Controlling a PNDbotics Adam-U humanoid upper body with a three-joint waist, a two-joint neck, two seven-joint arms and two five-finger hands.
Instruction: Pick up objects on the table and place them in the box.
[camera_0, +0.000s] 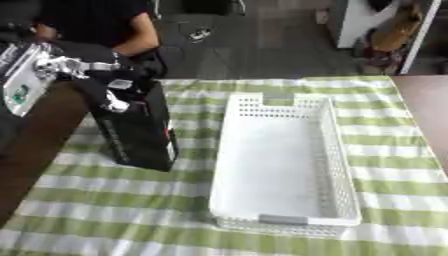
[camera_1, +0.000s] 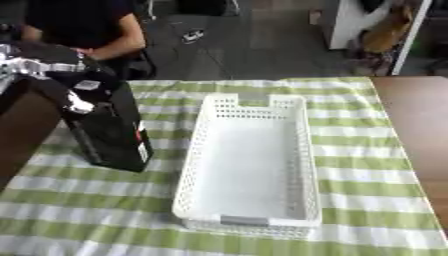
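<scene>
Left hand (camera_0: 112, 86) reaching for black box (camera_0: 140, 132)

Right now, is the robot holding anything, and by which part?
No, the left hand is open at the tall black box, at its top end, left of the white basket. The right hand is out of view.

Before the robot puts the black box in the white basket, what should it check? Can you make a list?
1. Left hand has gripped the black box: not yet, fingers open at its top.
2. Black box lifted off the tablecloth: not yet.
3. White basket has room: ok, nothing shows inside.
4. Path from box to basket free: ok, only cloth between them.
5. Right hand out of the way: ok, not in view.
</scene>
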